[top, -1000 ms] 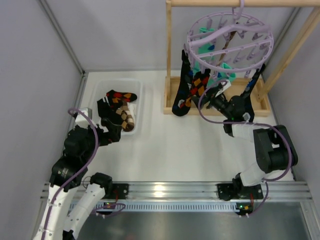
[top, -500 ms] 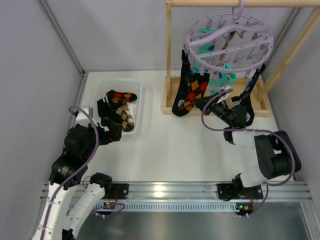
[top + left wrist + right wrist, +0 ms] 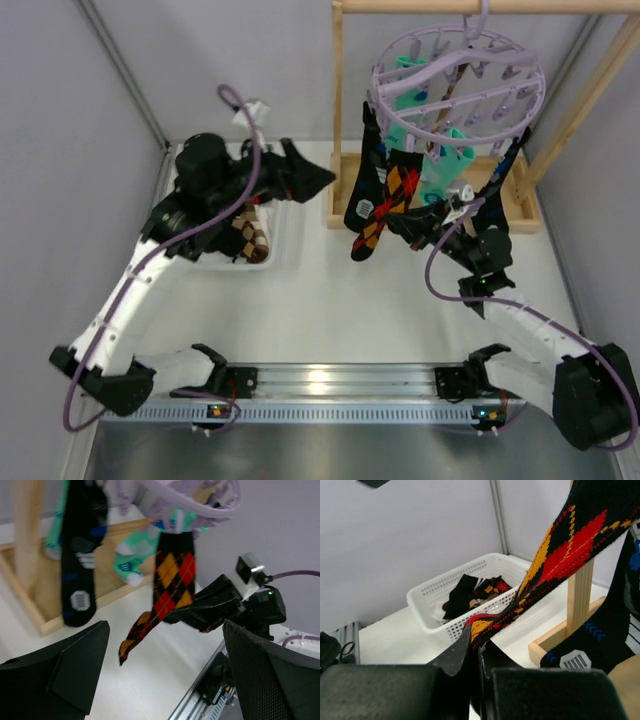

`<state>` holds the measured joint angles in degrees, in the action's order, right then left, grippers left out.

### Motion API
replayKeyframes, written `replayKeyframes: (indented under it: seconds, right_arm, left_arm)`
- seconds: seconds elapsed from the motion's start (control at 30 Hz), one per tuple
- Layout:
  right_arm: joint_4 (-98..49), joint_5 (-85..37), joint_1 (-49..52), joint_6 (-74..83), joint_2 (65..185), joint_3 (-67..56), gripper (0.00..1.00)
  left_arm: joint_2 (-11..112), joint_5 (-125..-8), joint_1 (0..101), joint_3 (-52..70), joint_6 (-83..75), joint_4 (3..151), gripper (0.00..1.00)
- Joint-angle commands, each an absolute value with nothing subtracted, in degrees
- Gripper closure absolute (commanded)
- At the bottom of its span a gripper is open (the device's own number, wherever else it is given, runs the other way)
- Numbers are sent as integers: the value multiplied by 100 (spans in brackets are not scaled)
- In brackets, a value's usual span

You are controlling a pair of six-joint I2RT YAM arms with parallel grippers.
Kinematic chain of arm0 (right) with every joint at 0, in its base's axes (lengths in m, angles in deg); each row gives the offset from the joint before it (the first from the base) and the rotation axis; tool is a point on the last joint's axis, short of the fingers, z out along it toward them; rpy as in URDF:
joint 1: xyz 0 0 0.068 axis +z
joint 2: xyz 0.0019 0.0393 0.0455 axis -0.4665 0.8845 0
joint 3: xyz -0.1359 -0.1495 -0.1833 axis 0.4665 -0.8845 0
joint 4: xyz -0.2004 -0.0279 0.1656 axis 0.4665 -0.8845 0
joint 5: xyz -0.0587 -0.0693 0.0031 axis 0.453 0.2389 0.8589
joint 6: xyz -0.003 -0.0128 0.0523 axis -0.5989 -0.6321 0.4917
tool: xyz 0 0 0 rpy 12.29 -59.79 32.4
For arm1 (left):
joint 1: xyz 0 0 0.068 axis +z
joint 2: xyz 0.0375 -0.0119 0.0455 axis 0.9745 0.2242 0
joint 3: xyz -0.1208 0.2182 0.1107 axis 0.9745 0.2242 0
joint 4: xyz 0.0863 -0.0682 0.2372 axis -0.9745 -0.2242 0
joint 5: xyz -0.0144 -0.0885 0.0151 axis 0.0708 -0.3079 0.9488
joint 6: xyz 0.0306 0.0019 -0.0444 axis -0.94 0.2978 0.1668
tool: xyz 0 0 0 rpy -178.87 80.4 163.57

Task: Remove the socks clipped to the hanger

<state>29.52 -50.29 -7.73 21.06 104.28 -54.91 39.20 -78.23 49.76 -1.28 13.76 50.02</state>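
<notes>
Seemingly, right gripper (image 3: 476,649) pinches argyle sock (image 3: 561,554) midway.

White table (image 3: 350,300), white basket (image 3: 440,622), wooden rack base (image 3: 527,212)

Left arm (image 3: 125,295) stretched far, raised; left claw (image 3: 312,177) spread wide, aimed right. Right arm (image 3: 520,315) bent, reaching far; right claw (image 3: 400,221) clamped on argyle sock (image 3: 386,195).
</notes>
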Motion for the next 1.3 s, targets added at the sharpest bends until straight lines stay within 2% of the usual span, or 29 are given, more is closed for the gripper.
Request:
replayKeyframes:
  seconds: [0.0, 0.07, 0.4, 0.73, 0.9, 1.17, 1.27]
  right_arm:
    - [2016, -5421, -724, 2132, 9893, -5425, 100]
    - [1551, -5482, -724, 2255, 9559, -5390, 100]
    - [-182, -5975, -716, 2106, 8469, -5004, 100]
    - [-288, -6001, -724, 2088, 8547, -4836, 100]
    - [-104, -6045, -724, 2150, 8547, -4889, 100]
    - [168, -6107, -724, 2282, 8503, -4968, 100]
    - [317, -6203, -716, 2343, 8538, -4977, 100]
  left_arm:
    - [4884, -8257, 4050, -1243, 960, 5869, 1]
    - [5402, -8116, 3759, -1578, 1047, 6061, 1]
    - [6740, -8555, 3741, -2467, 1442, 6773, 1]
    - [7487, -9012, 3609, -2809, 1961, 7679, 2]
    - [7962, -9065, 3574, -3231, 2102, 7697, 5]
    - [8165, -8828, 3574, -3109, 1909, 7697, 7]
    - [8261, -8784, 3574, -3143, 1882, 7689, 11]
